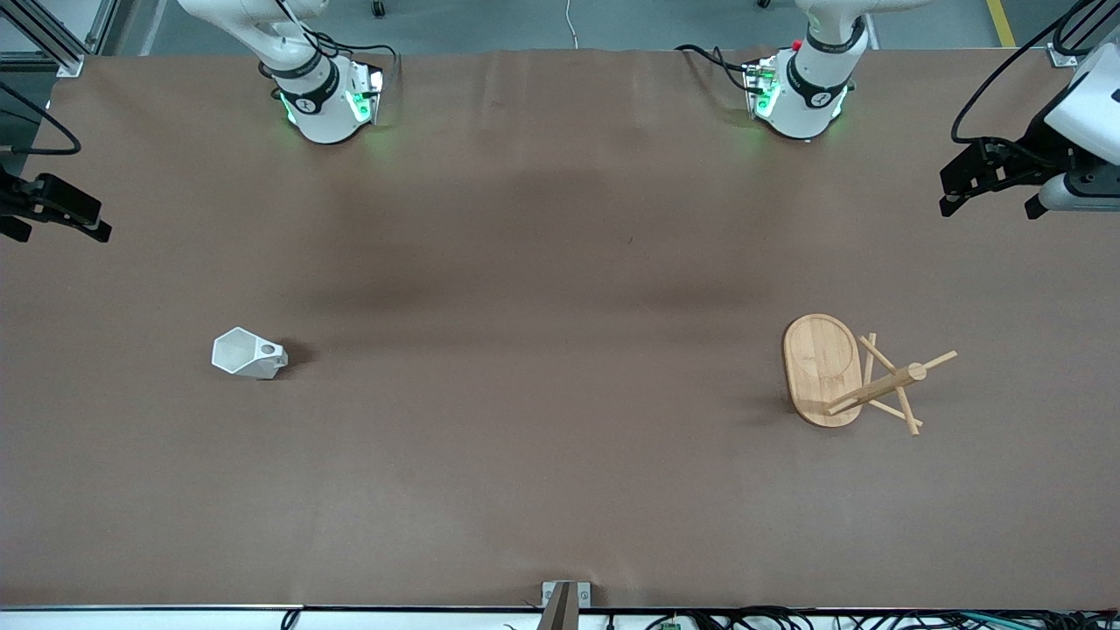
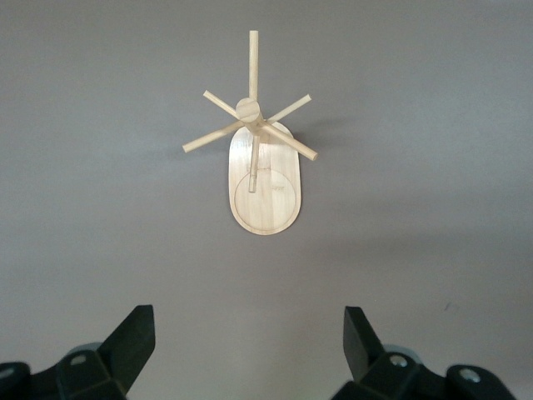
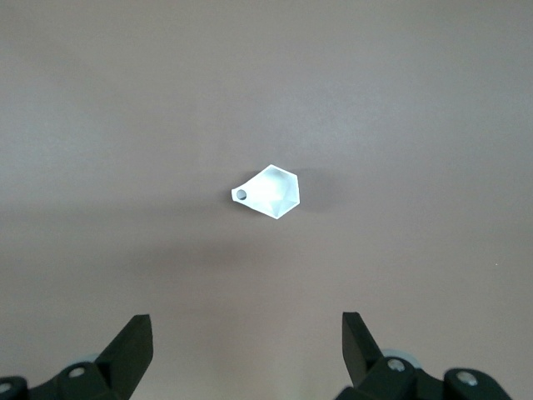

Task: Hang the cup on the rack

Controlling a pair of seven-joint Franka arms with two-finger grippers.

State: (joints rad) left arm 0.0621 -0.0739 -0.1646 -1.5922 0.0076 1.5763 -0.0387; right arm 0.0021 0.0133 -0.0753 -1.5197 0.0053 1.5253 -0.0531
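Observation:
The white faceted cup [image 1: 248,353] sits on the brown table toward the right arm's end, its handle with the round hole pointing to the table's middle. It also shows in the right wrist view [image 3: 273,191]. The bamboo rack [image 1: 822,367] stands toward the left arm's end, with its post and crossing pegs [image 1: 892,382]; it also shows in the left wrist view [image 2: 262,187]. My left gripper [image 1: 989,208] [image 2: 250,321] is open and empty, high over the table past the rack. My right gripper [image 1: 54,223] [image 3: 247,327] is open and empty, high over the table's end past the cup.
The brown table cover [image 1: 542,367] is bare between cup and rack. The two arm bases [image 1: 325,105] [image 1: 801,92] stand along the edge farthest from the front camera. A metal bracket [image 1: 564,599] sits at the nearest edge.

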